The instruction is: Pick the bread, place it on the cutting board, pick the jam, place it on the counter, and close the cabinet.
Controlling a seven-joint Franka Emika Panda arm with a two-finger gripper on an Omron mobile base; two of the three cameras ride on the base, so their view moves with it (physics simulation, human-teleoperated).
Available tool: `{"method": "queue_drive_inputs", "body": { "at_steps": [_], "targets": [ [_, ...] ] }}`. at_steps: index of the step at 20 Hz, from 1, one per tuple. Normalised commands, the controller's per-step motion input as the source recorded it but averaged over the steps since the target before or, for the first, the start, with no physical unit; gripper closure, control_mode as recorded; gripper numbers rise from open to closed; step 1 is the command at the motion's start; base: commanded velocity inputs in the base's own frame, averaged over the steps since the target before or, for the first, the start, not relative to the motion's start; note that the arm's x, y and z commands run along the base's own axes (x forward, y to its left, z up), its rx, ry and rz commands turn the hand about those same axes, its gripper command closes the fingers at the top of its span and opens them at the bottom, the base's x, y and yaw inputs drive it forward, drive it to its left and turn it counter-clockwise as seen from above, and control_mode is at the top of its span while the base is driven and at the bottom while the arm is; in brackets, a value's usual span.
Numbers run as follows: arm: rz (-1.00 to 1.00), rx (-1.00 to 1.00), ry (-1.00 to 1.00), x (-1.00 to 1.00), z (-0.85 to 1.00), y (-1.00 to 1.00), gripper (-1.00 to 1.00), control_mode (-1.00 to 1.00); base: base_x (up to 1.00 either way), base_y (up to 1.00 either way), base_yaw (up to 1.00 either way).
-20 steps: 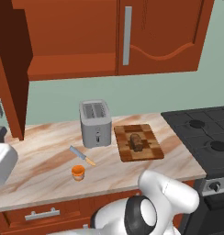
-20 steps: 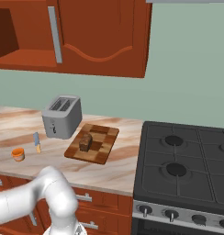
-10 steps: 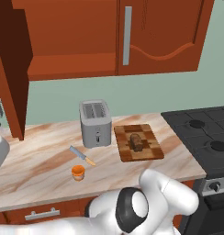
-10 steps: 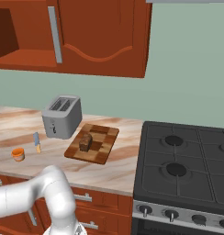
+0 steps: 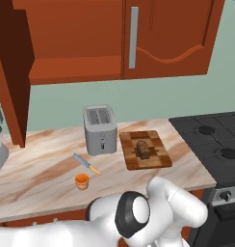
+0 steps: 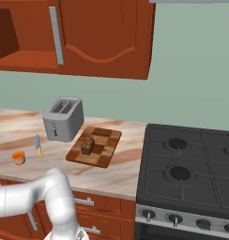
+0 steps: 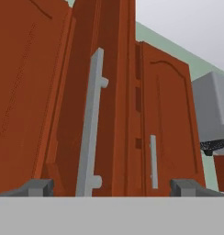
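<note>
Bread (image 5: 144,148) is seen on cutting board (image 5: 145,149), jam (image 5: 82,181) on table (image 5: 37,164) left of board, fingers (image 7: 114,186) spread apart facing open cabinet (image 7: 45,92) door; closing it is judged next.

On the counter (image 5: 37,169), the toaster (image 5: 100,129) stands toward the back edge, about midway along. The cutting board (image 5: 145,149) lies just beside it on the stove (image 5: 220,149) side, and the bread (image 5: 144,149) sits on the board near its middle. In front of the toaster lies a knife (image 5: 86,163), and the jam (image 5: 82,181) stands just beside the knife, closer to the counter's front edge. The cabinet (image 5: 167,38) hangs on the wall above the counter, one door (image 5: 11,82) swung out over the counter's far end from the stove.
</note>
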Motion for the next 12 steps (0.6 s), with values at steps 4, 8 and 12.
{"method": "queue_drive_inputs", "body": {
  "at_steps": [4, 8, 12],
  "targets": [
    [-0.02, 0.00, 0.00, 0.10, -0.09, 0.00, -1.00, -1.00, 0.00, 0.00, 0.00],
    [-0.01, 0.00, 0.00, 0.08, -0.07, 0.00, -1.00, -1.00, 0.00, 0.00, 0.00],
    [-0.03, 0.00, 0.00, 0.06, -0.05, 0.00, -1.00, -1.00, 0.00, 0.00, 0.00]
  ]
}}
